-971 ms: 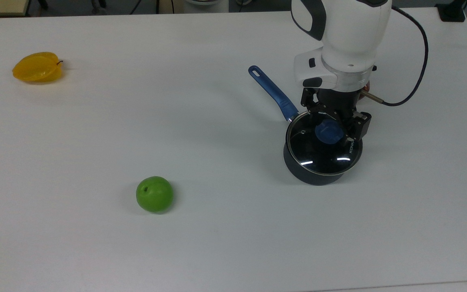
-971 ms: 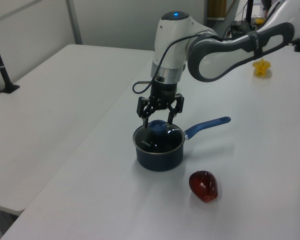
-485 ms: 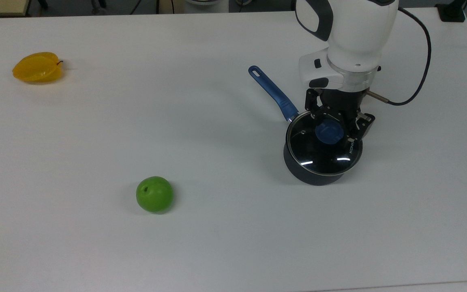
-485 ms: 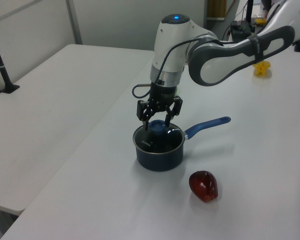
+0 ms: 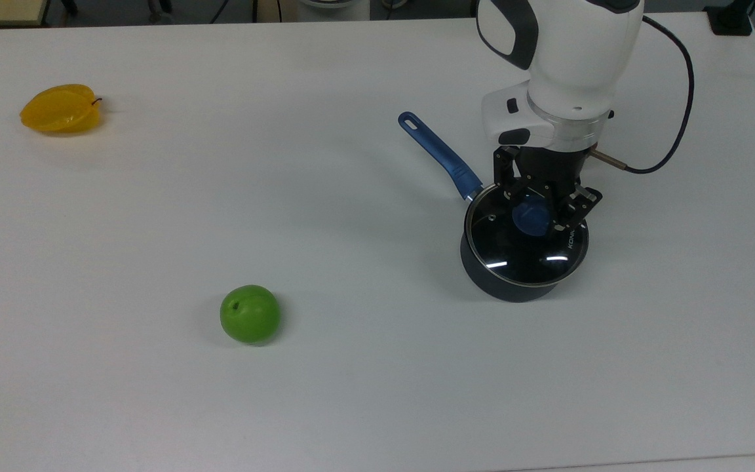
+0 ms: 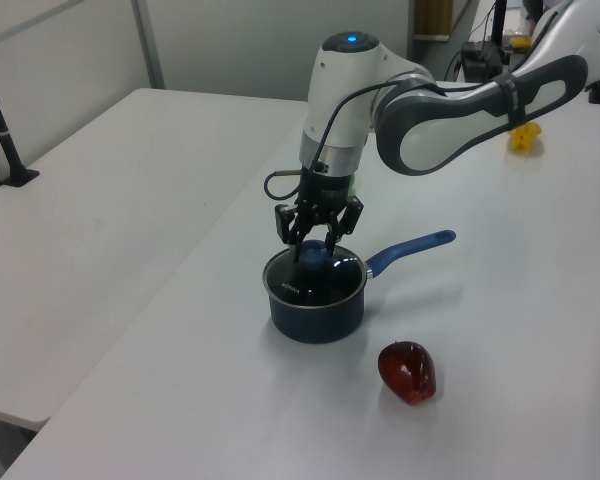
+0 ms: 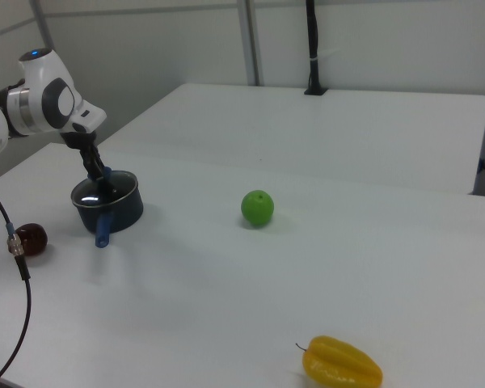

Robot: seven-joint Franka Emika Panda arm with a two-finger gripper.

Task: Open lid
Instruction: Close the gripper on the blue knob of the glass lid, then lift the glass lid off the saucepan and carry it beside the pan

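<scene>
The lid (image 5: 515,250), clear glass with a metal rim and a blue knob (image 5: 532,217), lies flat on a dark saucepan (image 5: 507,286) whose blue handle (image 5: 440,154) points to the top view's upper left. My gripper (image 5: 539,208) comes straight down over it, its two fingers pressed against either side of the knob. In the left view the gripper (image 6: 313,249) pinches the knob above the lid (image 6: 316,283), and the saucepan (image 6: 315,312) rests on the table. In the right view the gripper (image 7: 105,184) stands over the saucepan (image 7: 117,212).
A green apple (image 5: 250,313) lies at the top view's lower middle and a yellow starfruit (image 5: 61,108) at the far upper left. A dark red fruit (image 6: 407,371) sits close beside the saucepan. A black cable (image 5: 676,118) hangs off the wrist.
The fingers have closed in from wide apart onto the blue knob. The saucepan and its handle have shifted slightly. The arm has lowered a little.
</scene>
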